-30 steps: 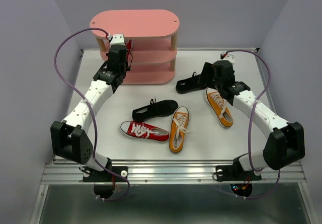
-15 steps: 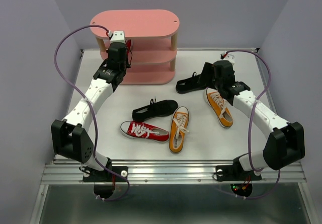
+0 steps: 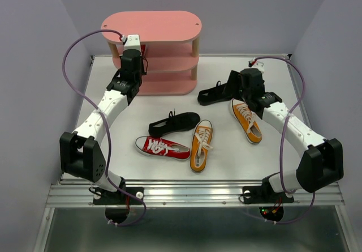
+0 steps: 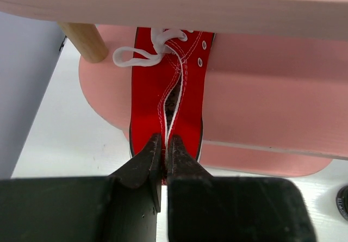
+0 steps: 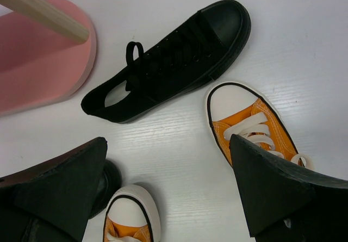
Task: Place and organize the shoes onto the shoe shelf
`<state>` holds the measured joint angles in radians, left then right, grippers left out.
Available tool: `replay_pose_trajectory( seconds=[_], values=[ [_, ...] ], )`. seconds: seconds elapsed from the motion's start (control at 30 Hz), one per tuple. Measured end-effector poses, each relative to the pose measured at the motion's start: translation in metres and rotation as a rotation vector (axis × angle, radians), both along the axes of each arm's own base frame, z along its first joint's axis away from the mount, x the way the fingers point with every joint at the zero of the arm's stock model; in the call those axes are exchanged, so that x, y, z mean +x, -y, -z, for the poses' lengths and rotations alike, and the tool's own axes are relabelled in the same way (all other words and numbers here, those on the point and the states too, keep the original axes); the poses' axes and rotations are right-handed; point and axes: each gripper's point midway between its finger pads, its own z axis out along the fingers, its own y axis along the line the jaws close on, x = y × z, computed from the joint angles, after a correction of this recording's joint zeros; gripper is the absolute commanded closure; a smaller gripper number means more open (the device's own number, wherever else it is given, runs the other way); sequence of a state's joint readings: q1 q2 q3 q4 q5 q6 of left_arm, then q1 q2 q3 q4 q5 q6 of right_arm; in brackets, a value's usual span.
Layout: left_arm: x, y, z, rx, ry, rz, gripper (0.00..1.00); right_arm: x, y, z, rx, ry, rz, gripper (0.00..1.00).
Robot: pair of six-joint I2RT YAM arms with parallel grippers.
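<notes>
The pink shoe shelf [image 3: 164,24] stands at the back left. A red shoe [image 4: 163,90] lies on its middle board [image 4: 261,90], toe pointing inward. My left gripper [image 4: 165,141] is shut on the heel of that shoe, and from above it [image 3: 136,52] sits at the shelf's left front. My right gripper [image 5: 167,144] hangs open over the table, nothing between its fingers. It [image 3: 231,88] hovers by a black shoe [image 5: 168,57]. Loose on the table are a second black shoe [image 3: 173,123], a red shoe [image 3: 162,148] and two orange shoes [image 3: 201,144] [image 3: 247,120].
A wooden post [image 4: 84,41] stands just left of the shelved red shoe, under the top board. The shelf's bottom board [image 5: 38,62] ends close to the black shoe's heel. Grey walls close in the table on three sides.
My left gripper has slid a little farther toward the shelf with the red shoe. The right arm and the loose shoes have not moved.
</notes>
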<state>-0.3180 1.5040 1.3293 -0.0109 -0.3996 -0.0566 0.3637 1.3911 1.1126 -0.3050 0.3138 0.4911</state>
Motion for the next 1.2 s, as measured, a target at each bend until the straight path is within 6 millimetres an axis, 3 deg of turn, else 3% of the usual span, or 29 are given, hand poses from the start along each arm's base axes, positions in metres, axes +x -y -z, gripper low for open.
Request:
replay_pose_trajectory(
  seconds=[0.27,0.37,0.43,0.5,0.57,0.7,0.93,1.1,1.2],
  values=[
    [0.005,-0.002,0.005,0.016,0.022,0.019,0.99,-0.001,0.000,-0.002,0.001,0.003,0.001,0.00],
    [0.006,-0.004,0.007,0.013,0.018,0.014,0.82,-0.001,0.000,-0.002,0.001,0.003,0.000,0.00],
    [0.007,-0.003,0.011,0.010,0.011,0.012,0.59,-0.001,0.000,-0.002,0.001,0.003,0.001,0.00],
    [0.008,-0.003,0.012,-0.004,0.013,0.007,0.43,-0.001,0.000,-0.002,0.001,0.004,0.000,0.00],
    [0.010,-0.002,0.009,-0.011,0.024,0.007,0.32,-0.001,0.000,-0.003,0.002,0.007,0.000,0.00],
    [0.009,-0.002,0.008,-0.024,0.031,0.004,0.23,-0.001,0.000,-0.004,0.003,0.008,0.000,0.00],
    [-0.015,-0.004,-0.006,-0.047,0.047,0.014,0.21,-0.001,0.000,-0.004,0.003,0.008,-0.001,0.00],
    [-0.056,0.003,-0.028,-0.075,0.084,0.051,0.21,-0.001,0.000,-0.003,0.002,0.007,-0.001,0.00],
    [-0.083,0.011,-0.025,-0.082,0.063,0.088,0.22,-0.001,0.000,-0.002,0.002,0.005,0.000,0.00]
  ],
)
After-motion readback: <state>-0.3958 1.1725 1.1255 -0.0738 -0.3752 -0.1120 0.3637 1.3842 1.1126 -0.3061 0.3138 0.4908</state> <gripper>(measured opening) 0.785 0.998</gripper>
